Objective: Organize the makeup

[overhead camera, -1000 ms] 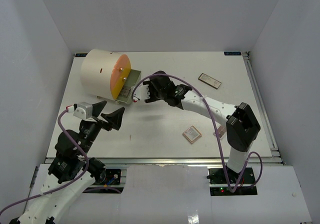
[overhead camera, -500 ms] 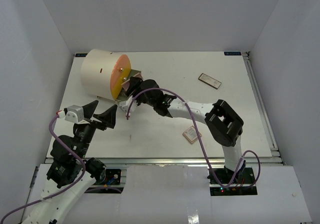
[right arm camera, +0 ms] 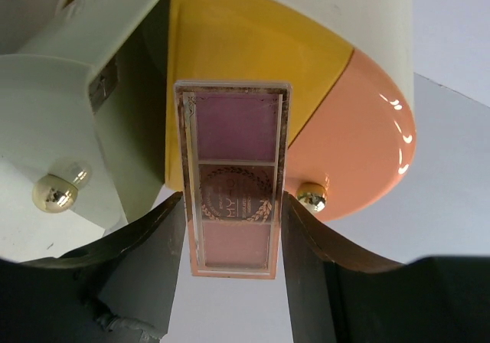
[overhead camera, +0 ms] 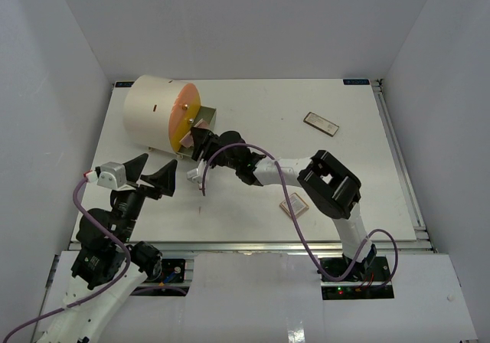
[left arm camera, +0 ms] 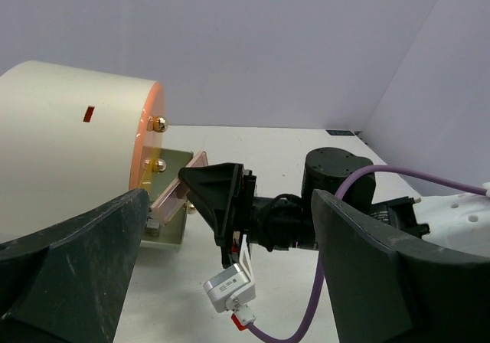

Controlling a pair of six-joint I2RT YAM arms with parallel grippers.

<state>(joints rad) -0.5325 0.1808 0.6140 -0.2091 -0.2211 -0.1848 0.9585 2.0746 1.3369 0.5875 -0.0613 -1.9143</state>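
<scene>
Near the front, the left tool [overhead camera: 153, 173] hangs fully open over the counter [overhead camera: 260, 102] and holds nothing. A square palette [overhead camera: 293, 205] lies flat just beside the right arm. Further in, the right tool [overhead camera: 197, 140] grips a pink palette [right arm camera: 233, 140] by its long sides, its far end at the open drawer [left arm camera: 164, 205] of the cream cylinder [overhead camera: 153, 113]. What the drawer holds I cannot tell. A third palette [overhead camera: 321, 123] lies at the far right.

Half-seen things
The right arm [overhead camera: 329, 186] overlaps one palette [overhead camera: 295, 204]; the cream cylinder [right arm camera: 337, 21] runs off the wrist view's top.
</scene>
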